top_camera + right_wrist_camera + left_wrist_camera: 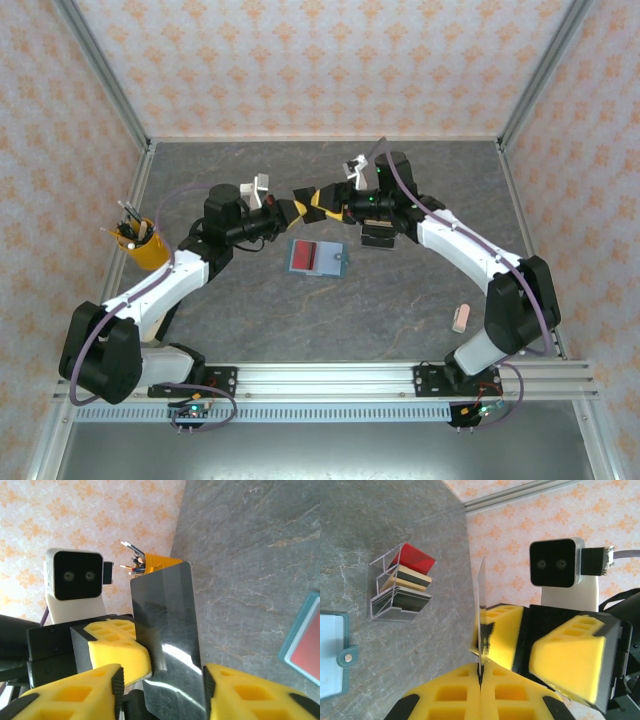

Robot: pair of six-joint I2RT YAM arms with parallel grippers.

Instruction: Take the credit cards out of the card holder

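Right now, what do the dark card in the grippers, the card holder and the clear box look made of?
The dark card looks like glossy plastic: it mirrors light and is thin and flat. The card holder seems faux leather, possibly real: matte teal cover, snap tab. The clear box looks like rigid acrylic or similar: see-through walls, sharp edges.

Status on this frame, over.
Left gripper shut on dark card, midair. Right gripper alongside, grip unclear. Card holder open, red card inside.
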